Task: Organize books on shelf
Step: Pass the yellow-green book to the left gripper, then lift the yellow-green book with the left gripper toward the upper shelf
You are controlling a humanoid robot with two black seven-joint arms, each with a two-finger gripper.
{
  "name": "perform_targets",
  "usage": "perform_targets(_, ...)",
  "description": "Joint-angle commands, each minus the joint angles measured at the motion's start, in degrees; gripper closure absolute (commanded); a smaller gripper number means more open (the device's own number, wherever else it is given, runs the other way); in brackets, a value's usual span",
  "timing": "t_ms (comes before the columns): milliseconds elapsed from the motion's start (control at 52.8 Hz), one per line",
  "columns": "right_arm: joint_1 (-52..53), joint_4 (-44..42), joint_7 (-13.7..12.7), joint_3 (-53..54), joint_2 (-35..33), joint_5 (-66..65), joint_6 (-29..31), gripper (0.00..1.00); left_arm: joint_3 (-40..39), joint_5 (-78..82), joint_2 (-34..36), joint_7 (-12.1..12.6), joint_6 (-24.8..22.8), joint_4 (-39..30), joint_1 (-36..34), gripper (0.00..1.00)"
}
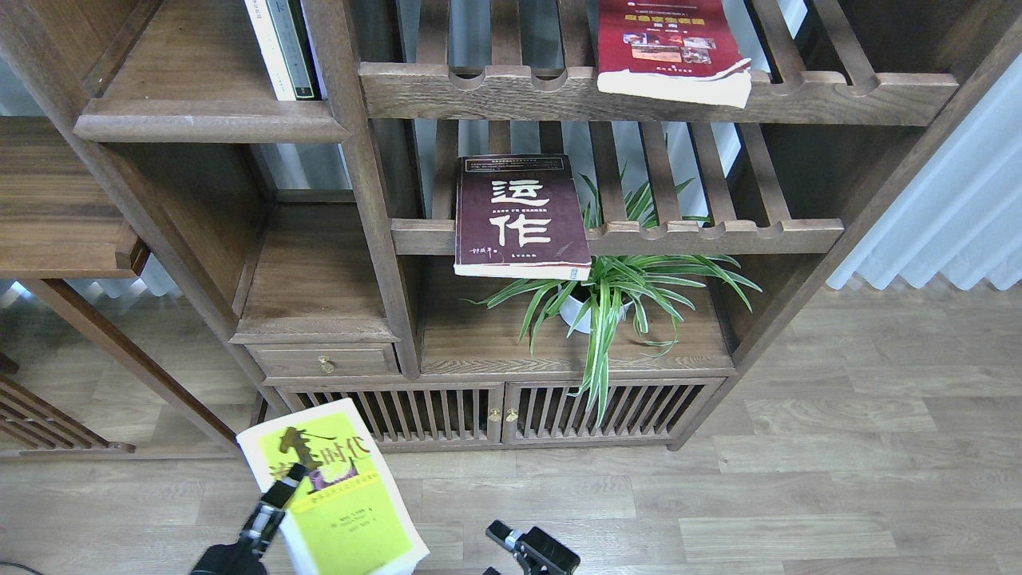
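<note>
My left gripper [281,489] comes up from the bottom left and is shut on the yellow-green book [335,495], holding it above the floor in front of the cabinet. My right gripper [523,547] sits low at the bottom edge, apart from that book; its fingers cannot be told apart. The maroon book [519,216] with white characters lies flat on the middle slatted rack, overhanging the front rail. The red book [667,48] lies on the upper slatted rack. The solid shelf [211,126] with a rounded front edge is at the upper left.
Thin white and dark-spined books [283,48] stand upright at the right end of the solid shelf. A potted spider plant [607,303] sits under the maroon book. A drawer [323,361] and slatted cabinet doors [495,411] are below. A white curtain [950,208] hangs at right.
</note>
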Motion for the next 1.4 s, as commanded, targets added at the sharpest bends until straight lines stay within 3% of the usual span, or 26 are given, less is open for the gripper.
perform_targets(0, 0.8, -2.9, -0.1, 0.0, 0.0, 0.0, 0.0, 0.00, -8.0, 8.3, 3.5, 0.6, 0.0, -6.4, 5.7, 0.97)
perform_targets(170, 2.0, -3.0, 0.0, 0.2, 0.0, 0.3, 0.0, 0.00, -12.9, 10.6, 6.9, 1.2, 0.0, -19.7, 13.5, 0.96)
perform_targets(303, 2.0, -3.7, 0.0, 0.6, 0.0, 0.2, 0.0, 0.00, -20.1, 11.7, 7.4, 1.6, 0.0, -20.0, 18.6, 0.96)
perform_targets(398, 2.2, -4.8, 0.0, 0.6, 0.0, 0.2, 0.0, 0.00, -24.5, 13.1, 7.6, 3.2, 0.0, -20.0, 20.9, 0.96)
perform_targets(511, 2.6, -5.1, 0.0, 0.6, 0.0, 0.1, 0.0, 0.00, -30.7, 13.9, 5.8, 7.6, 0.0, -20.0, 21.2, 0.96)
perform_targets(644, 3.4, -5.0, 0.0, 0.6, 0.0, 0.1, 0.0, 0.00, -37.8, 13.8, 3.2, 15.8, 0.0, -20.0, 20.7, 0.96)
perform_targets(757, 3.3, -5.0, 0.0, 0.7, 0.0, 0.1, 0.0, 0.00, -40.6, 13.5, 1.8, 19.4, 0.0, -20.0, 19.7, 0.96)
perform_targets(1098, 3.4, -5.2, 0.1, 0.9, 0.0, 0.1, 0.0, 0.00, -46.9, 11.4, 2.4, 20.2, 0.0, -20.1, 10.8, 0.96)
perform_targets(1382, 3.7, -5.8, 0.1, 0.9, 0.0, 0.1, 0.0, 0.00, -49.1, 8.8, 8.1, 20.4, 0.0, -20.0, 0.0, 0.96)
